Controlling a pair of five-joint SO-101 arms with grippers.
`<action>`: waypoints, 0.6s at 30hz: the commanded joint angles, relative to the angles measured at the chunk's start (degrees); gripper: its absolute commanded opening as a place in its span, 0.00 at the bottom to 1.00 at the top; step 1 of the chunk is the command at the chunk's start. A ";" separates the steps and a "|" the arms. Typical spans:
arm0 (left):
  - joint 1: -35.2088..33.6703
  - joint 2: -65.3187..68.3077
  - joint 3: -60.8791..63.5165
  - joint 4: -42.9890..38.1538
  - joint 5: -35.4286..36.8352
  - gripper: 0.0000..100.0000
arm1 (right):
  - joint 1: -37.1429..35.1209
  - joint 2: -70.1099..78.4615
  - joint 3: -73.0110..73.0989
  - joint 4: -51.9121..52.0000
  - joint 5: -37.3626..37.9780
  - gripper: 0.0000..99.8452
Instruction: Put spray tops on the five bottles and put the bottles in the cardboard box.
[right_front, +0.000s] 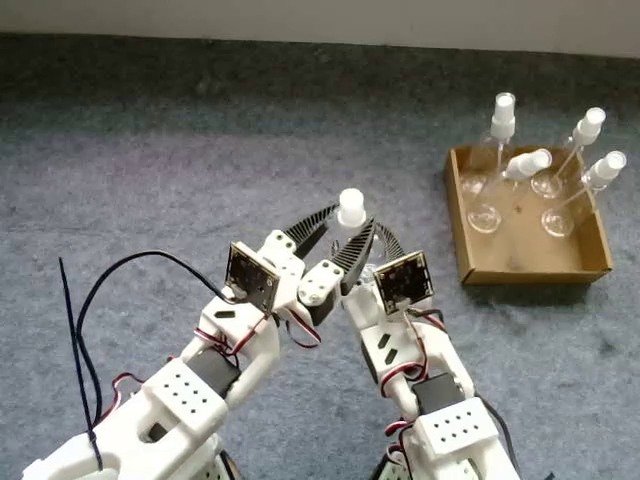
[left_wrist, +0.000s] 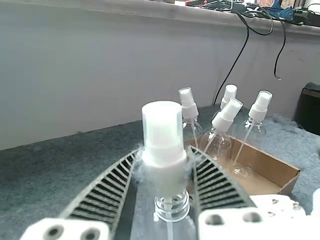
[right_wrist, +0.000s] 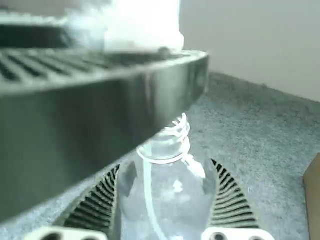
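A white spray top (right_front: 351, 208) (left_wrist: 162, 135) is pinched between the ribbed fingers of my left gripper (right_front: 345, 225) (left_wrist: 162, 156), which is shut on it. Its thin tube runs down into a clear bottle (right_wrist: 165, 200) (left_wrist: 171, 210), and the neck's threads show just below the top. My right gripper (right_front: 368, 255) (right_wrist: 167, 172) is shut on that bottle's body, below the left gripper. Both arms meet at the middle of the table. In the right wrist view one dark finger (right_wrist: 100, 100) of the left gripper crosses close above the bottle.
At the right stands the cardboard box (right_front: 525, 272) (left_wrist: 272, 167). It holds several clear bottles with white spray tops (right_front: 500, 125) (left_wrist: 222, 122). Grey carpet (right_front: 150, 170) covers the table. A black cable (right_front: 90, 300) loops beside the left arm.
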 joint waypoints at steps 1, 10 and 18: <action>0.40 -2.24 -0.04 -0.53 -0.35 0.01 | 0.66 -0.48 1.01 1.01 -0.79 0.11; 0.84 -2.24 -0.13 -0.79 -0.26 0.01 | 0.66 -0.48 0.40 1.01 -0.26 0.11; 0.66 -2.24 -0.13 -0.53 5.10 0.01 | -0.13 -0.48 -3.56 1.01 4.92 0.11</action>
